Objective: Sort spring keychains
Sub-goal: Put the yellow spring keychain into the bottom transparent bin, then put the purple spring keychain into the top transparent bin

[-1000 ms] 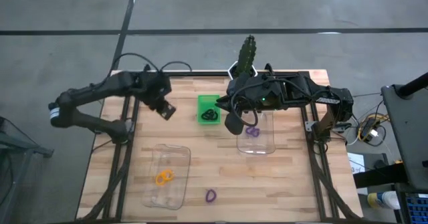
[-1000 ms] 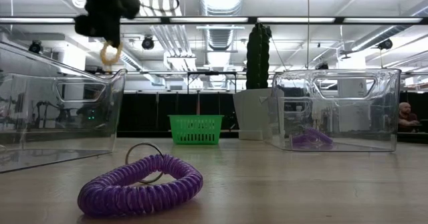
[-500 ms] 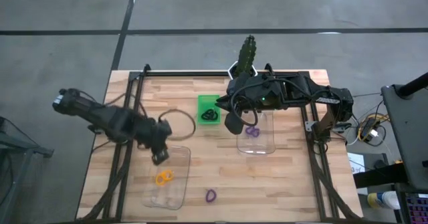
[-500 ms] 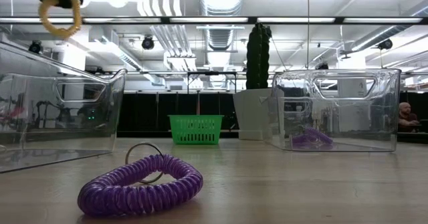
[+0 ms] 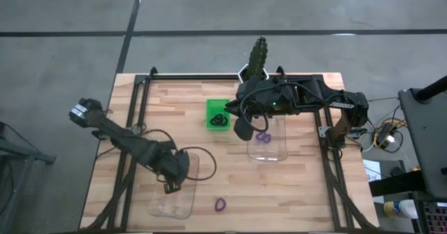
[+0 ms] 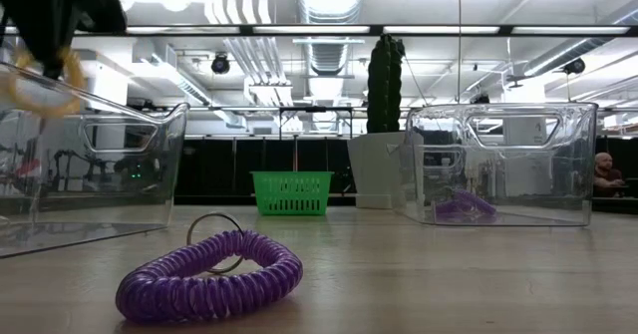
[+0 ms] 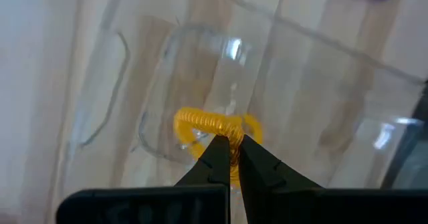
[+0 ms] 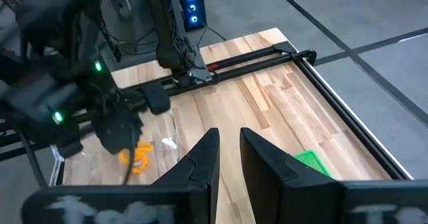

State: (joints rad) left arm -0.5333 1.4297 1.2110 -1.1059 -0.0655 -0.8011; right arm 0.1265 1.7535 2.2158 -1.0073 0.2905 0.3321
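Observation:
My left gripper [image 5: 170, 186] is over the left clear box [image 5: 183, 202], shut on an orange spring keychain [image 6: 40, 80], which also shows in the left wrist view [image 7: 207, 125]. My right gripper [image 5: 243, 130] waits open above the table between the green tray [image 5: 209, 108] and the right clear box [image 5: 276, 154]. Black keychains [image 5: 218, 120] lie in the tray. A purple keychain [image 5: 263, 137] lies on the right box's floor. Another purple keychain [image 5: 220, 205] lies flat on the table near its near edge, large in the low view [image 6: 209, 274]. My left gripper pinches the orange keychain's coil [image 7: 231, 158] between its two fingers, coming from above and pointing down. The ring hangs below the fingertips at about the height of the left box's rim [image 6: 100, 100], clear of the box's floor.
A plant in a white pot [image 5: 257, 59] stands at the table's far edge behind the right arm. A cable [image 5: 202, 161] loops from the left arm over the left box. Bare wood shows between the two boxes [image 5: 223, 171]. A person [image 6: 601, 174] shows far off in the room.
My left gripper has swung from beside the green tray toward the table's near edge and gone down over the left clear box, carrying the orange keychain along, shut on it all the while. The keychain now hangs at the box's rim.

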